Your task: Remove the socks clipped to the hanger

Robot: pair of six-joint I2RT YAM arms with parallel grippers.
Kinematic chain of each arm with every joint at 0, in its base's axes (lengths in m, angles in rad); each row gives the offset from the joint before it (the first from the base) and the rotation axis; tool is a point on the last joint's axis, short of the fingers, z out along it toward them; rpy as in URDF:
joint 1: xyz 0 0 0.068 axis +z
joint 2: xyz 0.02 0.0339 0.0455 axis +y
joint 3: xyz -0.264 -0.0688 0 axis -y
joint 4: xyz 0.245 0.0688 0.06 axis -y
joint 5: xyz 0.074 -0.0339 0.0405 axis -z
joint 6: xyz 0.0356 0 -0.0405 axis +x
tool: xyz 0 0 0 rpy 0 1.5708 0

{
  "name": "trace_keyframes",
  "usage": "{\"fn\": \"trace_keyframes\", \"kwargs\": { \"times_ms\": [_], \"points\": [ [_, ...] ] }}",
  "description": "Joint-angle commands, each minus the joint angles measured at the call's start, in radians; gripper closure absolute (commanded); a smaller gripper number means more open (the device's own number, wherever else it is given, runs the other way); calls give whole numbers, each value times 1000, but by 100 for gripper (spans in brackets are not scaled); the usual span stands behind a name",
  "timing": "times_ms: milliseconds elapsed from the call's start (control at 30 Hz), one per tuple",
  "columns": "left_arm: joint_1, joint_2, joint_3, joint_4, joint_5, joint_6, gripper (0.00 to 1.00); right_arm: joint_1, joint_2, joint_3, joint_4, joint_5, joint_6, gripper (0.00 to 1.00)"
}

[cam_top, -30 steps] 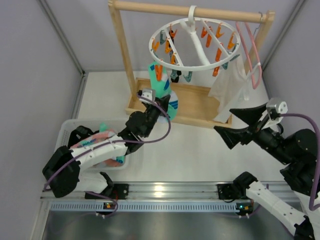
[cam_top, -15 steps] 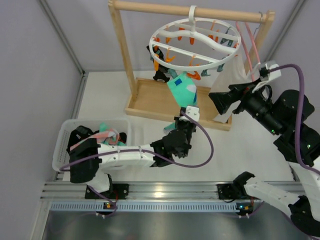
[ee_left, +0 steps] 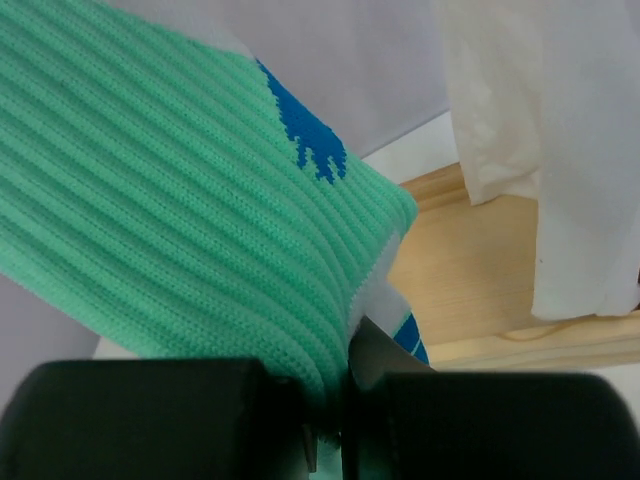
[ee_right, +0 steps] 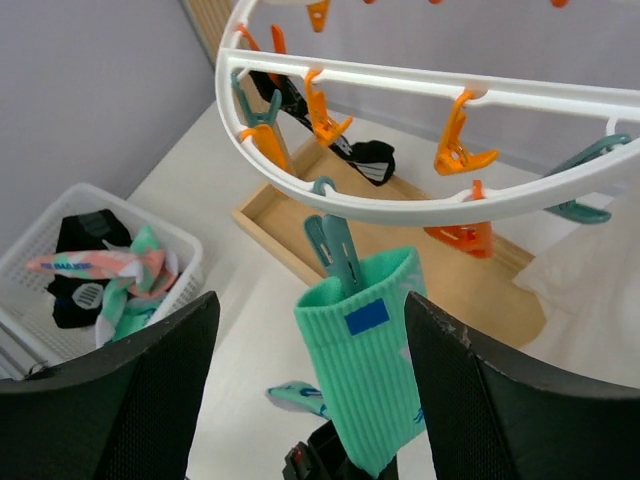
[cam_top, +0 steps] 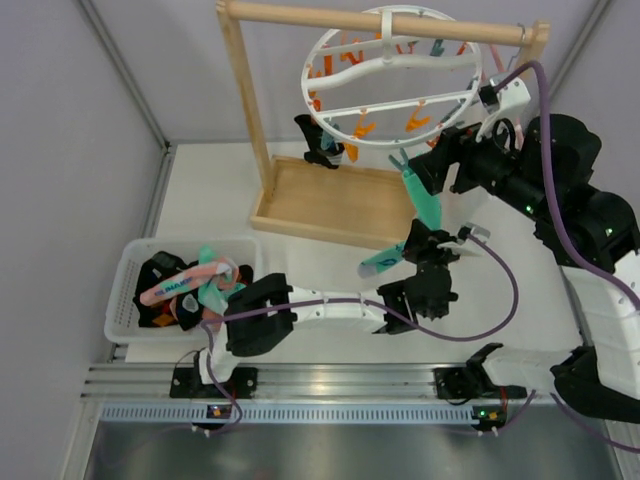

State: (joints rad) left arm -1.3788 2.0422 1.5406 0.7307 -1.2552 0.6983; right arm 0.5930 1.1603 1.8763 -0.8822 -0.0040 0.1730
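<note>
From above: left gripper [cam_top: 422, 240] pinches the teal sock [cam_top: 422, 200], stretched down from the tilted hanger [cam_top: 400, 103]. Left wrist: clamped on ribbed fabric. Right wrist: right gripper [ee_right: 308, 330] gapes wide; sock dangles from a teal clip [ee_right: 335, 250].

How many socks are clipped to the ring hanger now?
2. A green sock on a teal clip low on the hanger, pinched by the left end effector; a black sock at its left edge. More may be hidden.

My left arm [cam_top: 330, 305] stretches low along the near edge toward the right, left gripper [cam_top: 424, 240] pinched on the green sock [cam_top: 422, 200]; my right gripper [cam_top: 438, 160] hangs high, fingers spread wide
</note>
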Motion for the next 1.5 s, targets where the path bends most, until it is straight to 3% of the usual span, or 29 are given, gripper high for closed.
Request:
{"fn": "trace_keyframes", "kwargs": {
  "times_ms": [0, 133, 300, 400, 733, 1467],
  "points": [
    [-9, 51, 125, 29, -1, 183, 100, 22, 56, 104, -136, 80, -62, 29],
    [-5, 134, 214, 27, 10, 282, 100, 94, 117, 155, -176, 211, -101, 32],
    [0, 141, 230, 27, 22, 303, 100, 279, 176, 176, -176, 561, -154, 34],
    [4, 131, 223, 27, 25, 303, 100, 333, 234, 216, -201, 678, -199, 34],
    [4, 128, 213, 27, 30, 290, 100, 352, 329, 244, -179, 837, -282, 36],
    [4, 93, 187, 26, 39, 239, 100, 355, 355, 95, -11, 1021, -369, 44]
  ]
}}
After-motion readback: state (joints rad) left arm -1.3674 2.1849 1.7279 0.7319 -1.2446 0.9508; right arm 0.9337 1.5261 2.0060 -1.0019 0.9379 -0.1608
